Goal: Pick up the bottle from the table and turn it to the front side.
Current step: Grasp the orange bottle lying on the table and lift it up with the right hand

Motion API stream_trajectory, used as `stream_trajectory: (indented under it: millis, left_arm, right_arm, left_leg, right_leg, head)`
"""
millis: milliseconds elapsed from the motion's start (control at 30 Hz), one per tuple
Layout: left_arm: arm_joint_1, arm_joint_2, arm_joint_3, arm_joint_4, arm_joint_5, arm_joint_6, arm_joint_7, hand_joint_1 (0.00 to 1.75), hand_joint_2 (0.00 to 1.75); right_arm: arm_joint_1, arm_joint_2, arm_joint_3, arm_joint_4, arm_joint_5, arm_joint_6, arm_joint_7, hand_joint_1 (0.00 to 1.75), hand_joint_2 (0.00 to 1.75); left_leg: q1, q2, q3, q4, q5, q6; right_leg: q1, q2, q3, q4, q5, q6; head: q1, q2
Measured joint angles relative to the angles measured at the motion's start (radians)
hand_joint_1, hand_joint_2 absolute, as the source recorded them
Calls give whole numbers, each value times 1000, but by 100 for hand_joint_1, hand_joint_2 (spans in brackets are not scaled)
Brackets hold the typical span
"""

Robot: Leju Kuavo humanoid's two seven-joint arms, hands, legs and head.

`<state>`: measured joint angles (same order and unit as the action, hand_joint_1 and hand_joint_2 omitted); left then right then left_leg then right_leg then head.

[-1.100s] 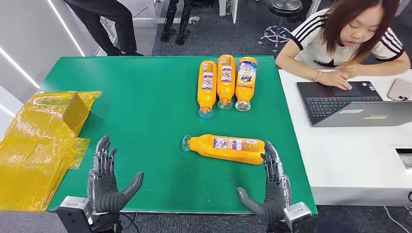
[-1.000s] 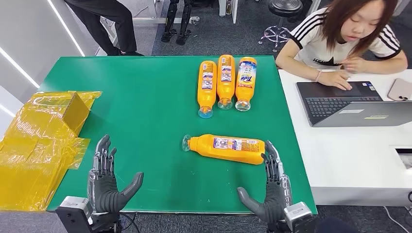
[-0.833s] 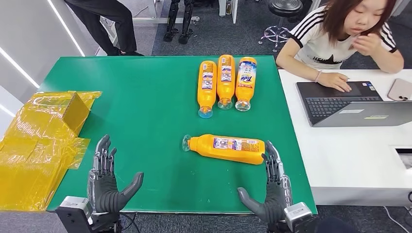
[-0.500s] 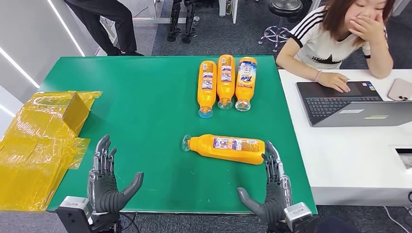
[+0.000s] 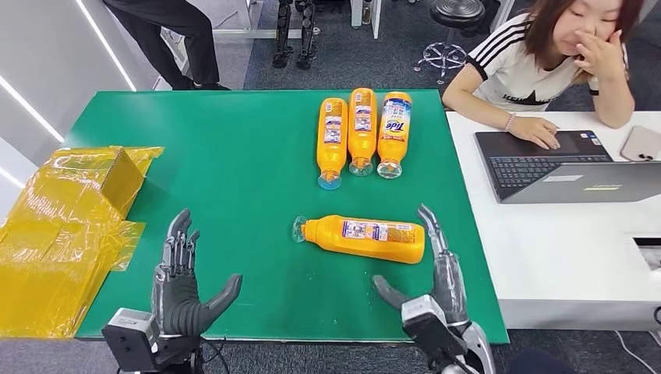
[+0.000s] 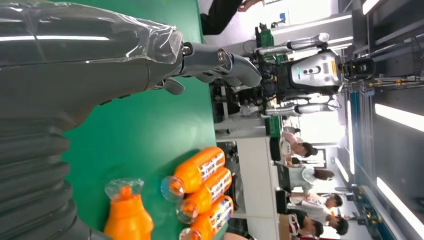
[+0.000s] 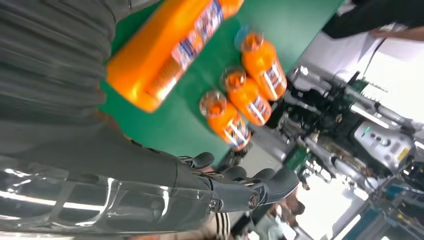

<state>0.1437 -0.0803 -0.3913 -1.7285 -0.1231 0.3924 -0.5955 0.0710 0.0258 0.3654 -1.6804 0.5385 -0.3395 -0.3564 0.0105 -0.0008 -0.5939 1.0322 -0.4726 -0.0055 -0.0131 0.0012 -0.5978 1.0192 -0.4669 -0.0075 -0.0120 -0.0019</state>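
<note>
The bottle (image 5: 363, 238) lies on its side at lower centre of the frame on the green tabletop (image 5: 234, 156), back label up, and looks a rigid, smooth, fairly heavy plastic best taken round its broad middle. Four bottles in all: this one and three more (image 5: 362, 134) in a row at upper centre. Both the left robot hand (image 5: 183, 280) and the right robot hand (image 5: 425, 280) are spread and hold nothing, the right well above the table
</note>
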Motion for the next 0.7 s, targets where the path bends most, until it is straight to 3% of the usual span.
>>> stream_trajectory:
  millis: [267,700]
  left_arm:
    - [-67,-16,-1,55,9,-46,8,0,175]
    - [-160,-15,-22,162,48,-97,15,0,175]
  right_arm:
    - [-144,-12,-29,86,60,46,97,0,175]
    - [-348,-108,10,343,2,343,256,0,175]
  left_leg:
    - [0,0,0,1,0,0]
    - [0,-1,0,1,0,0]
  right_leg:
    - [0,0,0,0,1,0]
    - [0,0,0,0,1,0]
  head:
    - [0,0]
    - [0,0]
